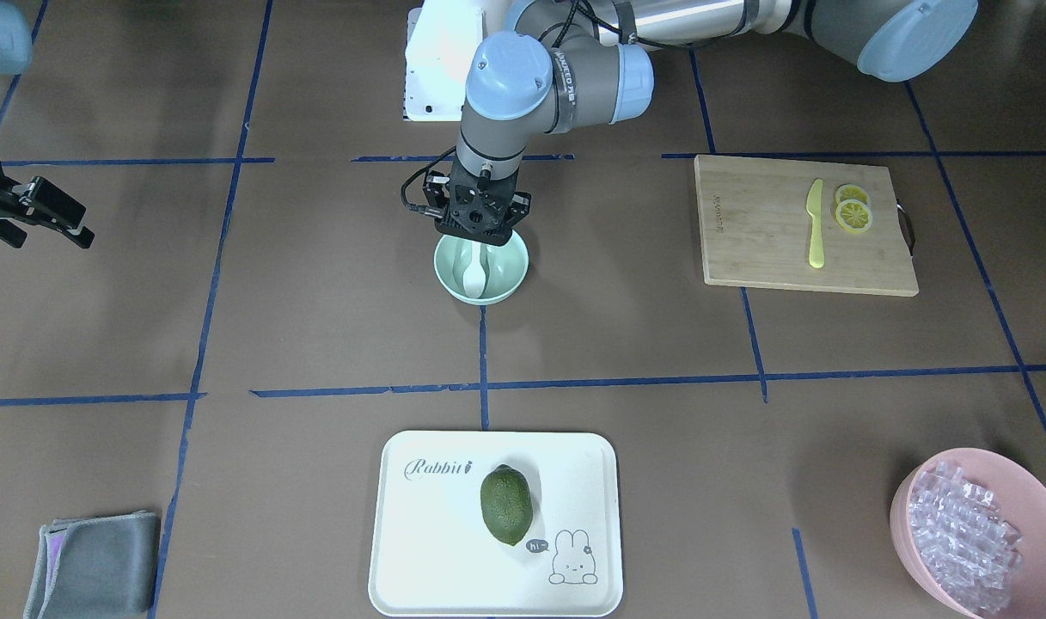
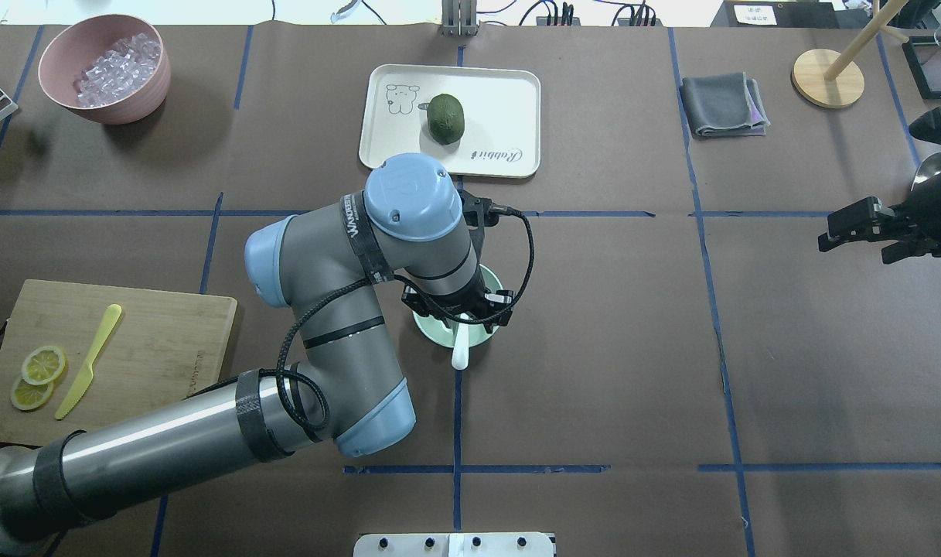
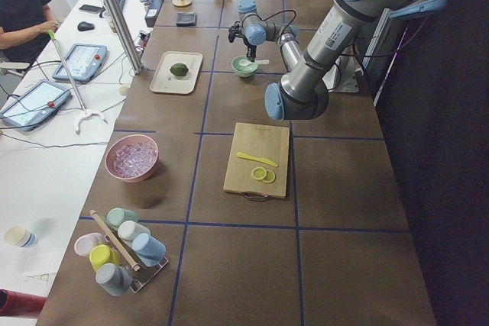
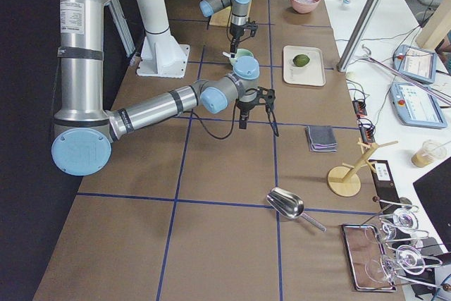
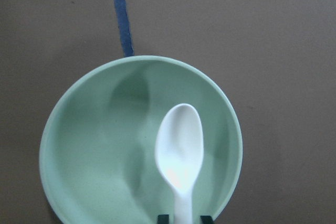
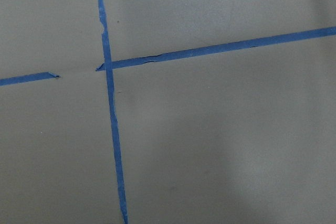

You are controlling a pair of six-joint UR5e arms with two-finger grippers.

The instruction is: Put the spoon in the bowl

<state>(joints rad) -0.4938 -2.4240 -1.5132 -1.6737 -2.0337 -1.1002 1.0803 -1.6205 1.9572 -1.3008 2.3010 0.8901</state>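
Note:
The white spoon point(image 5: 179, 150) lies with its head inside the mint-green bowl point(image 5: 89, 145), and its handle runs out over the rim toward the robot point(image 2: 460, 352). My left gripper point(image 5: 184, 217) hangs straight over the bowl's near edge point(image 1: 481, 232), its two dark fingertips point(image 5: 163, 217) close on either side of the spoon's handle. The bowl point(image 1: 510, 266) stands at the table's middle on a blue tape line. My right gripper point(image 2: 830, 232) hovers empty far to the side with its fingers apart, and it also shows in the front-facing view point(image 1: 80, 225).
A white rabbit tray point(image 1: 419, 550) holds a green avocado point(image 1: 506, 505). A wooden cutting board point(image 1: 746, 232) carries a yellow knife point(image 1: 816, 225) and lemon slices point(image 1: 853, 215). A pink bowl of clear cubes point(image 1: 1038, 507) and a grey cloth point(image 1: 97, 563) sit at the far edge.

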